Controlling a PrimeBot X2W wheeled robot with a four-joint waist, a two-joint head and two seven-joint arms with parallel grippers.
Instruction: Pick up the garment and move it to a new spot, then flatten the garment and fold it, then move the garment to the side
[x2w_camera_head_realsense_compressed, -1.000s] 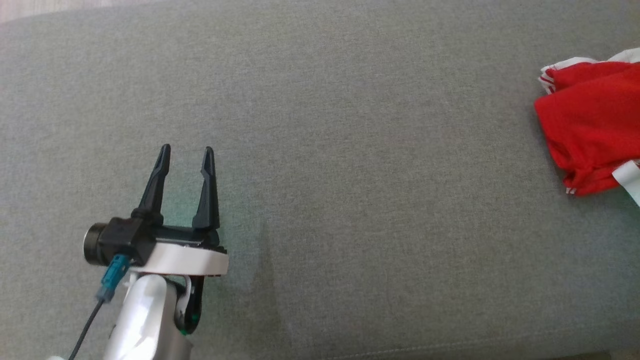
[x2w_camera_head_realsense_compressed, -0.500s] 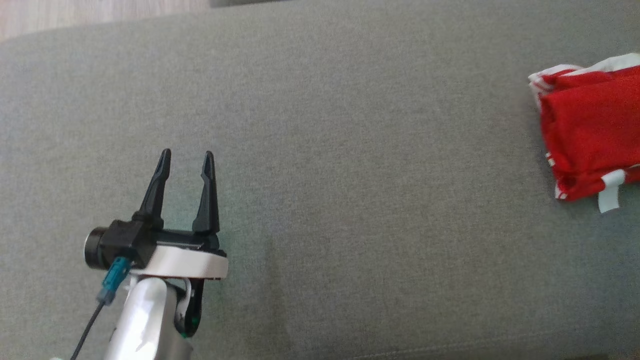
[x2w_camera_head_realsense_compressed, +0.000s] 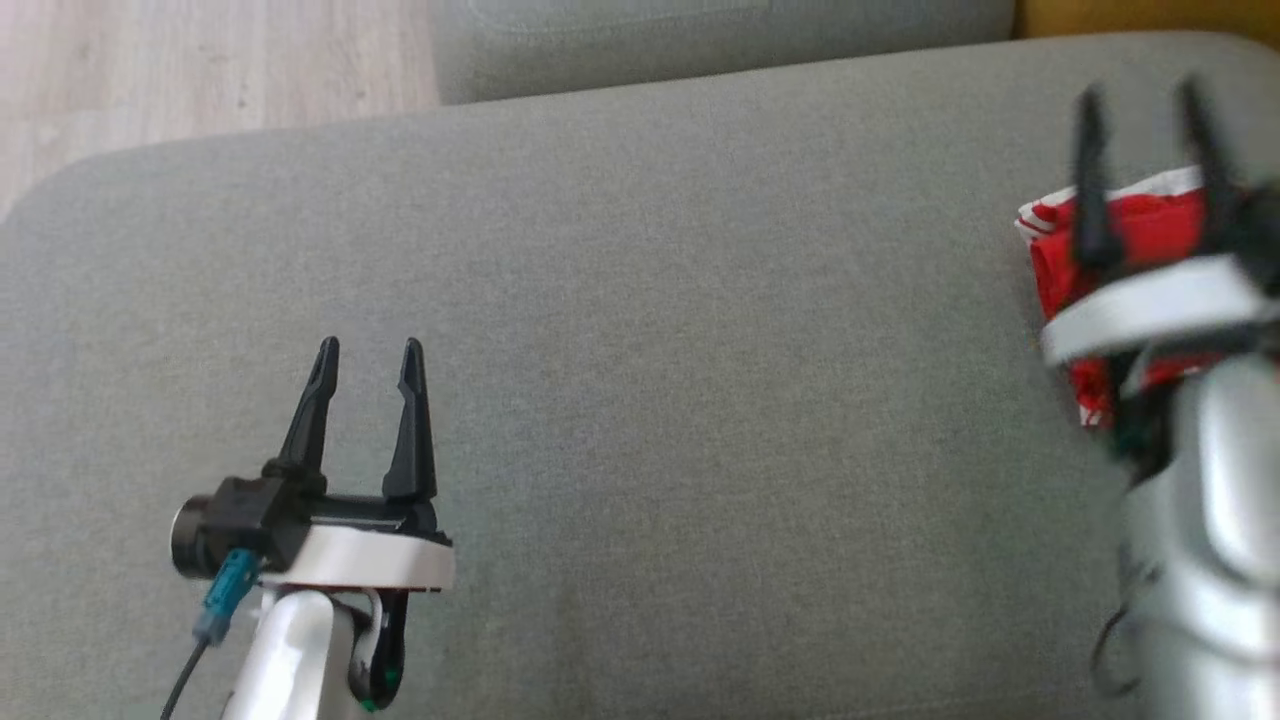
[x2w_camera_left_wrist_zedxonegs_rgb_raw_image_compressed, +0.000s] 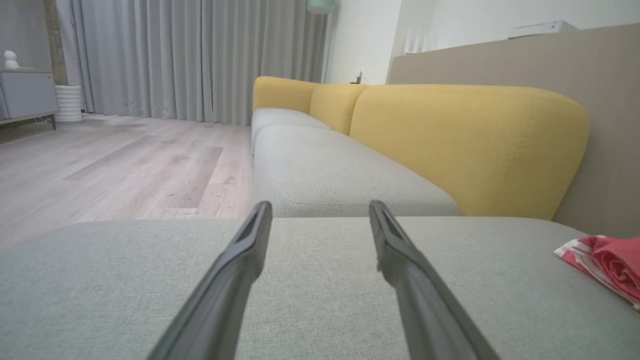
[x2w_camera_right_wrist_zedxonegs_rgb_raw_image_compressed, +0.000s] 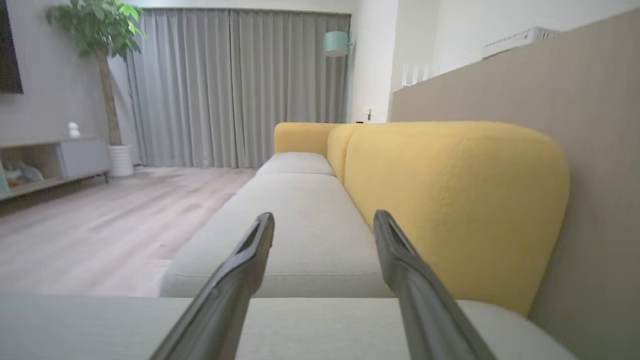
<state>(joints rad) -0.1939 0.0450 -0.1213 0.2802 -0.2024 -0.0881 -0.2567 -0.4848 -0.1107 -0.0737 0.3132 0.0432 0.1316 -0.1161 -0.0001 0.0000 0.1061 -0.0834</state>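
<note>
The garment is a folded red cloth with white trim, lying at the far right of the grey sofa cushion. It also shows at the right edge of the left wrist view as a red and white bundle. My right gripper hangs open above the garment, blurred, with nothing between its fingers, and its wrist hides much of the cloth. My left gripper stands open over bare cushion at the lower left, far from the garment. In both wrist views the fingers are spread with nothing between them.
A second grey seat cushion lies beyond this one, with yellow backrests along the right. Pale wooden floor lies past the cushion's left end. A cabinet and a potted plant stand by the curtains.
The head camera has tilted up, bringing floor and the far cushion into view. My right gripper has come into view over the garment, open. The left gripper has stayed open in place.
</note>
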